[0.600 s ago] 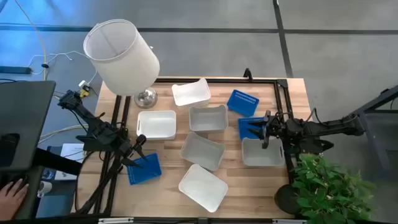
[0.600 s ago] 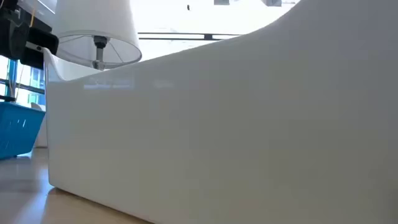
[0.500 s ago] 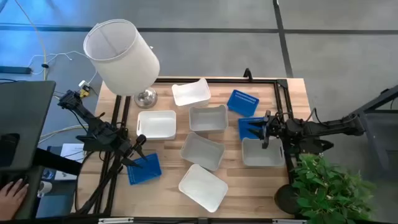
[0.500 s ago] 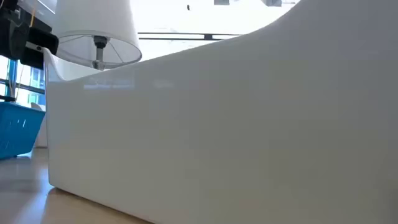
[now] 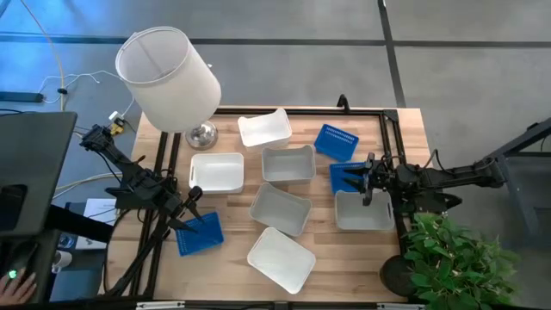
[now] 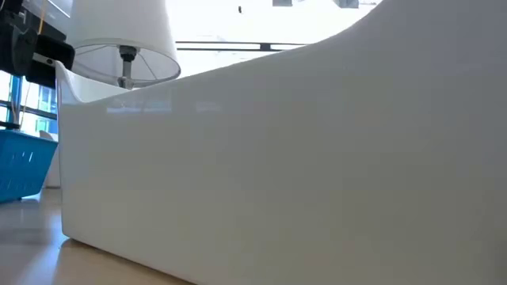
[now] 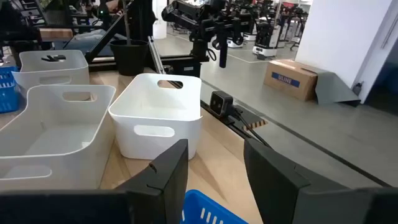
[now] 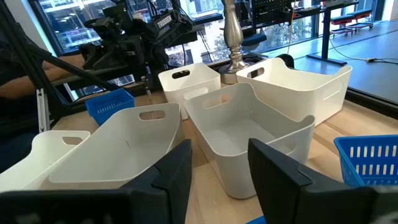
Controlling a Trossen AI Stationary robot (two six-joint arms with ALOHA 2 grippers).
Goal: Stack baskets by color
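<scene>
Both tools gape empty: left tool (image 5: pixel 191 215) over the near-left blue basket (image 5: pixel 201 234), right tool (image 5: pixel 357 178) over another blue basket (image 5: pixel 344 176), so I'd centre on a rim before closing.

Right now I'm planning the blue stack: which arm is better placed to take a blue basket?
Probably the left: its gripper is open over a blue basket; the right gripper also hovers by one.
</scene>
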